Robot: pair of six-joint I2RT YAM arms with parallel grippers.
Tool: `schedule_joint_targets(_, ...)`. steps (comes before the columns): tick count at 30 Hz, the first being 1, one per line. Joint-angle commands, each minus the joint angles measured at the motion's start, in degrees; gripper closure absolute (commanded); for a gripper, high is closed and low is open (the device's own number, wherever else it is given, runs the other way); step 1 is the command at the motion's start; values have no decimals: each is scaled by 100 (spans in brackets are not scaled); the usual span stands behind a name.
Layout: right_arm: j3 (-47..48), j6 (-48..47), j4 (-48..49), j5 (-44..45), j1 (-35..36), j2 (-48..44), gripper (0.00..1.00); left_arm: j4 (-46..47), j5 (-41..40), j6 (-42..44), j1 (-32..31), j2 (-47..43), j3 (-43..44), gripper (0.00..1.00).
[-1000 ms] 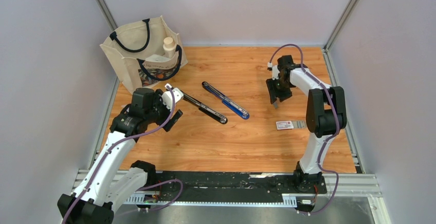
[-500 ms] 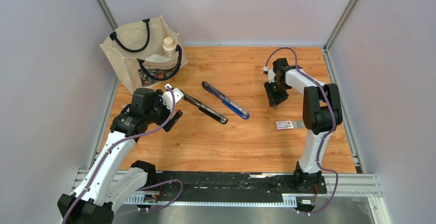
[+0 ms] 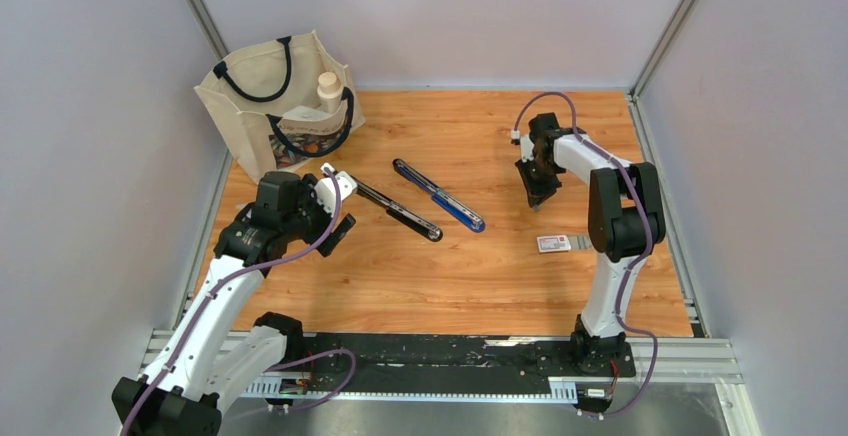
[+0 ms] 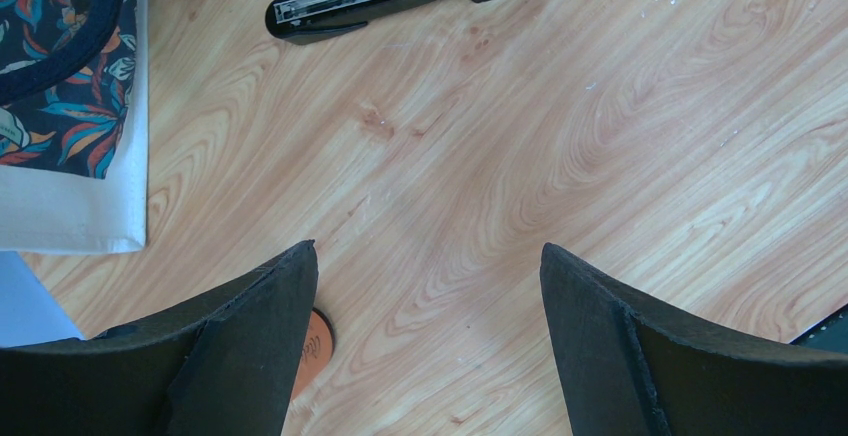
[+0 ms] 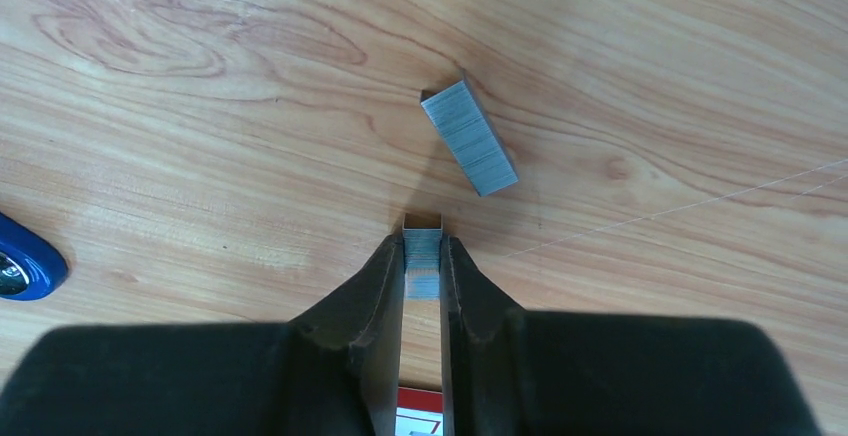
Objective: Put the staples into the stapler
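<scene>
Tabletop [image 3: 480,276], right tool [image 5: 421,247] downturned around staples [image 5: 422,268]

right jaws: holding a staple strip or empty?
Holding. In the right wrist view a strip sits pinched between the right jaws, touching both. A second strip lies loose on the table just beyond.

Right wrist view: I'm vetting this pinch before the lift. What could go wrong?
The right gripper pinches the staple strip only at its fingertips, so the strip may twist or slip out. Squeezing its sides could snap it. The second strip lies just ahead and could be knocked.
</scene>
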Motion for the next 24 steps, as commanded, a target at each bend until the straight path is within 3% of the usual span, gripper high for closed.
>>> schedule_joint_targets(1,15,-154,166,17,56,-16,83,151,58,107,35,-41,-9,10)
schedule_joint_targets(11,173,-128,34,-36,390,-613,83,-68,206,230,131,-33,140,10)
schedule_joint_targets(19,858,-58,-238,-106,1092,-956,83,-464,822,414,1220,-68,342,10)
schedule_joint_targets(24,1341,162,-230,-255,1699,-825,83,-395,1288,371,1976,-77,35,10)
